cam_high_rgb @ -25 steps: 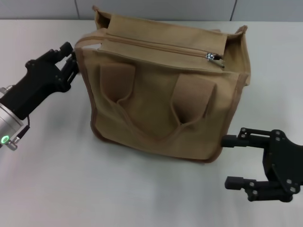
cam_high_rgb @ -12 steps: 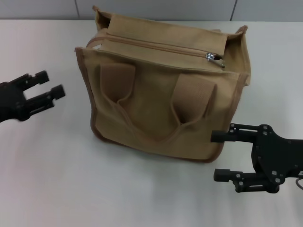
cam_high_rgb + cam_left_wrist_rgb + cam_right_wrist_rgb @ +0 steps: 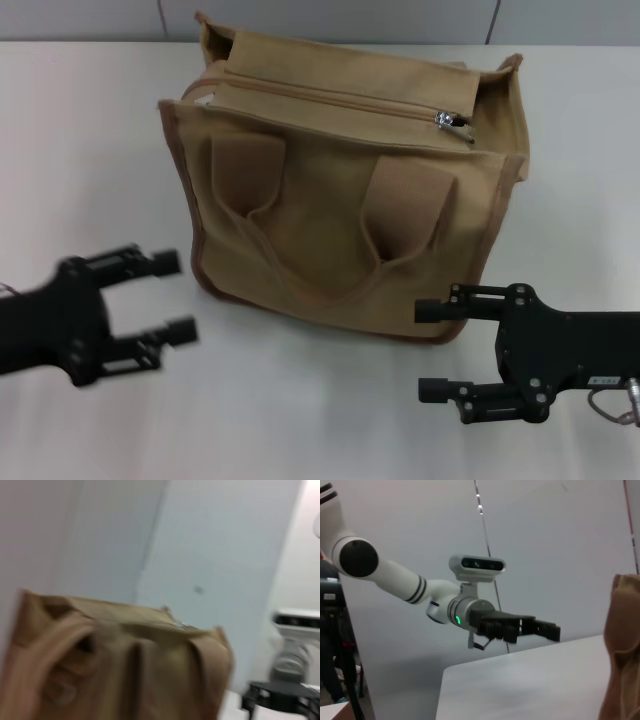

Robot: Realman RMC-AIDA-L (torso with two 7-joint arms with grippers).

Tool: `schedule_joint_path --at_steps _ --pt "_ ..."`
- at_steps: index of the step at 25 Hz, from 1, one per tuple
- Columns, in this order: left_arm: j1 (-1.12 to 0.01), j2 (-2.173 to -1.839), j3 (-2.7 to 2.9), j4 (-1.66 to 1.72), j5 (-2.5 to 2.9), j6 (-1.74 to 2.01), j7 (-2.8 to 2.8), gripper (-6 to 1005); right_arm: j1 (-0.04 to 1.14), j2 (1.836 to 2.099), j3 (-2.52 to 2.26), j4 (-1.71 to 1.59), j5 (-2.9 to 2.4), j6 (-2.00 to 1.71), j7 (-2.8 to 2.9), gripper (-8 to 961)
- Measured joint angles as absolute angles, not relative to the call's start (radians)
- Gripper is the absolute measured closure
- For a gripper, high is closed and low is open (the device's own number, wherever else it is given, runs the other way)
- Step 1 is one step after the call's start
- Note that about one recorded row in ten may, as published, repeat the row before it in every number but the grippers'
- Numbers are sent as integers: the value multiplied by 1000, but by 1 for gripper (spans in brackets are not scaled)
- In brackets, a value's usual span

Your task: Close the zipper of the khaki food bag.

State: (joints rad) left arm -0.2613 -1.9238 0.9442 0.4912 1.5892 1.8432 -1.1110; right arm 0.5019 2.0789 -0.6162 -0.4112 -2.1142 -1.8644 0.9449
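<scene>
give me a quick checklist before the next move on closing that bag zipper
1. Bag upright on the table: ok.
2. Zipper shut along the top: ok as far as the head view shows.
3. Pull at the zipper's right end, in view: ok.
4. Left hand open, off the bag: ok.
5. Right hand open, off the bag: ok.
6. Zipper's far left end fully shut: cannot tell.

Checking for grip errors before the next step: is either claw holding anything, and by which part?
Nothing is held. The left claw and right claw are both open over the table, in front of the khaki food bag, touching neither it nor its zipper.
</scene>
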Motion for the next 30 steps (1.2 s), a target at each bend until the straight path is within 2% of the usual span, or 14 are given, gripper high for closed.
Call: schedule_joint_path --at_steps 6,9,18,30 --pt "-312 -2004 940 489 1744 1833 -1054 227 515 2081 -632 -359 -2115 -1813 881 211" --pt "-327 -2024 940 471 1774 1820 -1014 227 523 2082 -649 -343 -2115 -1779 864 211" --pt "-342 -2036 940 429 1780 1803 -951 226 542 2084 -652 -287 -2112 -1718 806 210" --pt "-355 -2027 941 429 1780 1805 -961 226 567 2085 -652 -261 -2112 -1677 785 210"
